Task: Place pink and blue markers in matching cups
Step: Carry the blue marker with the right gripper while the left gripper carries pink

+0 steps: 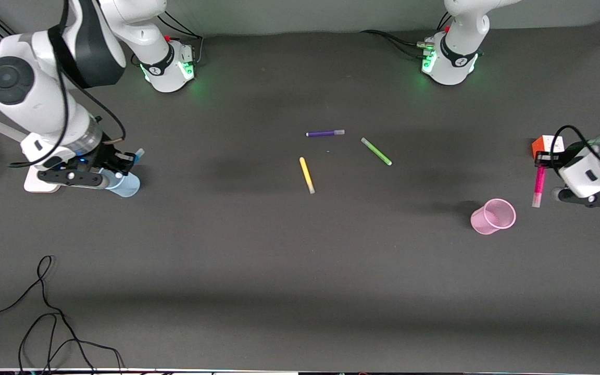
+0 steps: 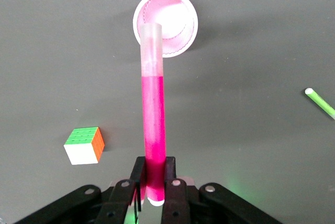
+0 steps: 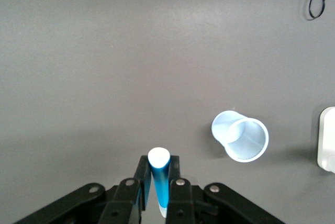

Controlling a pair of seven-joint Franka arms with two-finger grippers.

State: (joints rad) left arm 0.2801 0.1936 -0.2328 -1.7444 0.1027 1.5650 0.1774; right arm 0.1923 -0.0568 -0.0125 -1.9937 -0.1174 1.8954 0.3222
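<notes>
- Pink marker clamped between the left gripper fingers, jaws closed on its upper end, greyish cap pointing down and away from the wrist.
- Left gripper is up in the air at the left arm's end of the table, over bare mat beside the pink cup; in the left wrist view the cap tip lines up with the cup's rim.
- Pink cup stands upright, mouth up, nothing inside that I can see.
- Colour cube sits on the table near the left gripper, apart from the cup.
- Blue marker pinched in the right gripper, jaws closed on the barrel, white butt end facing the wrist camera.
- Right gripper is at the right arm's end of the table, just above the blue cup in the front view; right wrist view shows the cup off to one side of the marker, not under it.
- Blue cup upright and looks bare inside.
- Purple marker, green marker and yellow marker lie flat mid-table, well apart from both cups.
</notes>
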